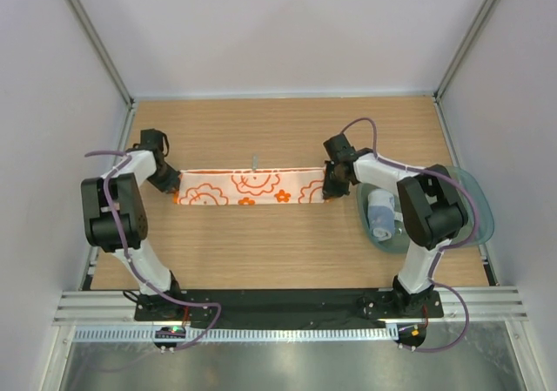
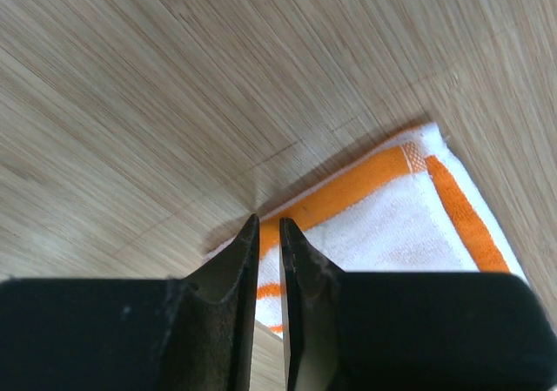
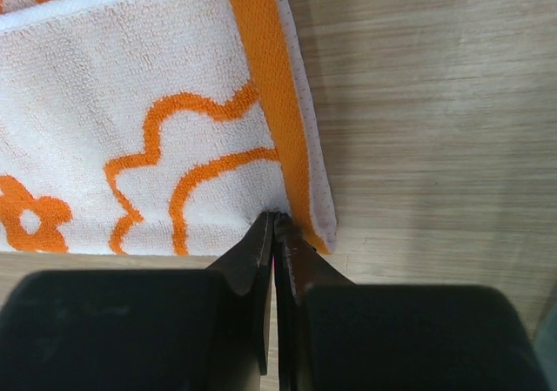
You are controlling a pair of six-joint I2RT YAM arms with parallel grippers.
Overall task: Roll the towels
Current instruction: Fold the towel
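The grey-blue towel (image 1: 380,215) is stowed rolled in the teal tray (image 1: 477,204); the orange-patterned towel (image 1: 248,186), a folded strip yet to be rolled, is stretched across the surface (image 1: 261,247), its ends clamped by the left hand (image 1: 173,184) and the right hand (image 1: 329,187).

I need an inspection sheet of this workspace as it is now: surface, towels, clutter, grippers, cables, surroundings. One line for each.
Surface: wooden table, light brown, flat.
Job's things: orange-patterned towel folded into a long strip, stretched between the grippers; grey-blue towel rolled, lying in the teal tray on the right.
Clutter: one small grey thing by the strip's far edge, too small to identify.
Grippers: left gripper pinches the strip's left end; right gripper is shut on its right corner.
Cables: purple cables loop along both arms.
Surroundings: white walls; metal rail at the near edge.
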